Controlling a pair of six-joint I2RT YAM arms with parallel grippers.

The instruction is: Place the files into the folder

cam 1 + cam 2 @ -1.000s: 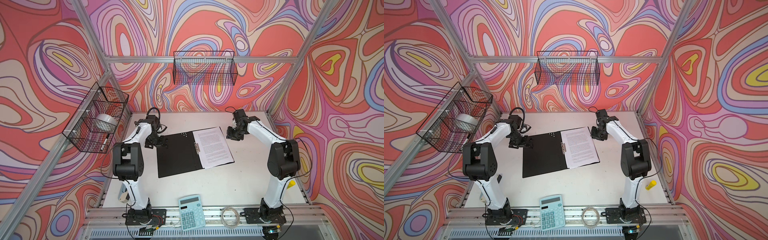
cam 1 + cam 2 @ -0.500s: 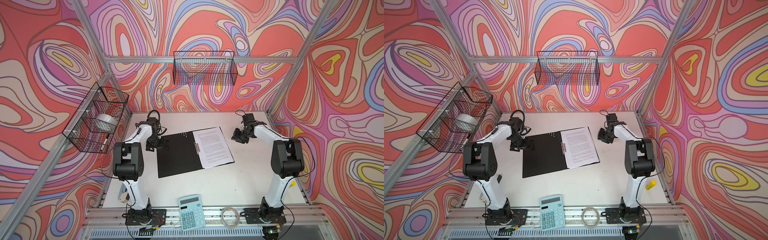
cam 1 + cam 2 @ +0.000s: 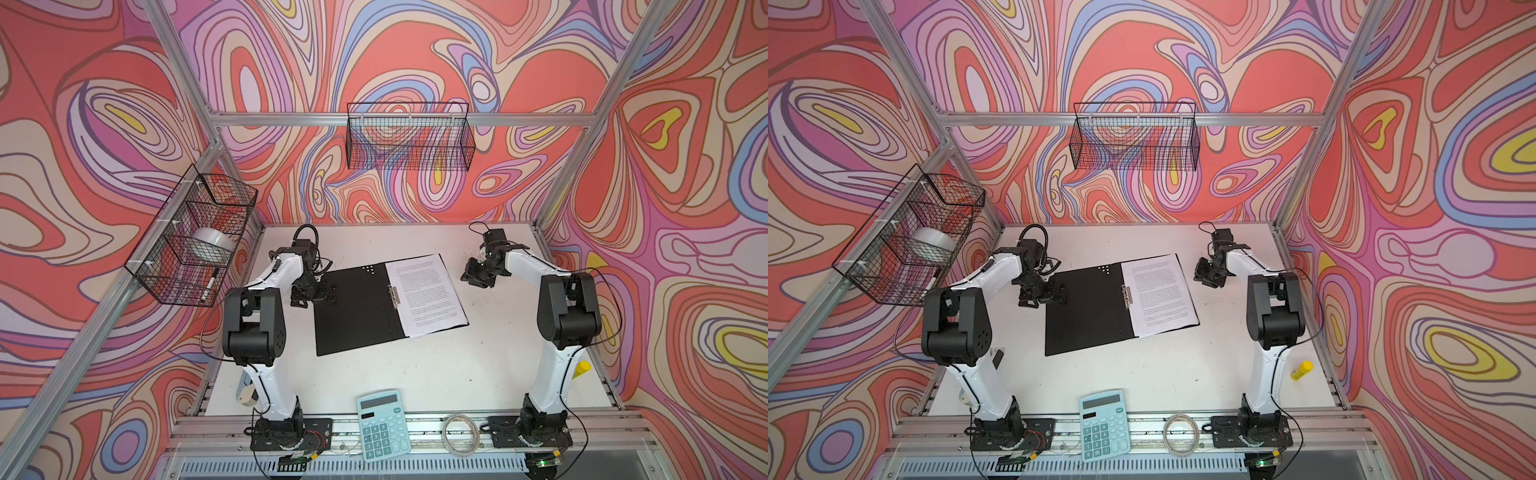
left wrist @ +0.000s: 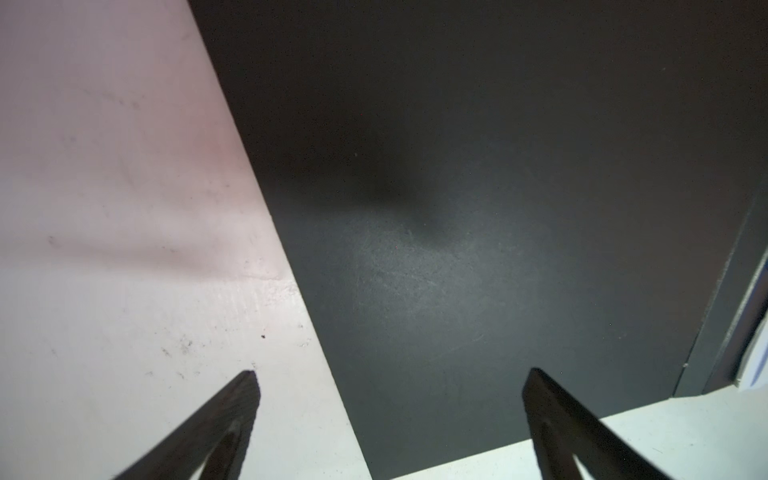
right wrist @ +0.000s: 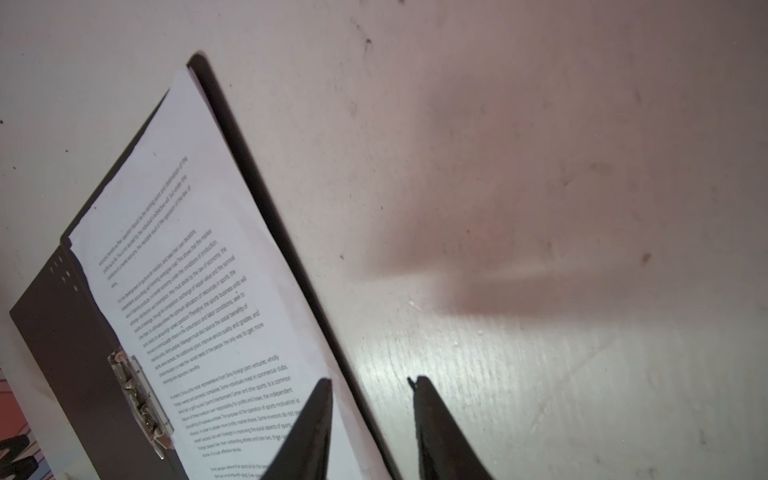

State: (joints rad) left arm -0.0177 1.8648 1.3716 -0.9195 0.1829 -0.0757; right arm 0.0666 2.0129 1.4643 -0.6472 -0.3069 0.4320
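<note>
The folder [image 3: 357, 311] [image 3: 1088, 311] lies open and flat on the white table, black inside up, with a metal clip [image 5: 141, 407] at its spine. The files [image 3: 426, 293] [image 3: 1160, 293] [image 5: 199, 291], white sheets of dense black text, rest on its right half. My left gripper [image 3: 316, 293] [image 4: 391, 374] is open wide, low over the far-left corner of the folder [image 4: 457, 249], one finger over the bare table. My right gripper [image 3: 478, 276] [image 5: 372, 379] hangs right of the files with a narrow gap and nothing between its fingers.
A teal calculator [image 3: 384, 424] and a coil of clear tubing [image 3: 459, 430] lie at the table's front rail. A small yellow item [image 3: 1302, 370] sits by the right edge. Wire baskets hang on the left wall [image 3: 195, 237] and back wall [image 3: 409, 141].
My right gripper has drawn away from the files' far-right corner, a little to the right and front. The left gripper has shifted slightly toward the front along the folder's left edge.
</note>
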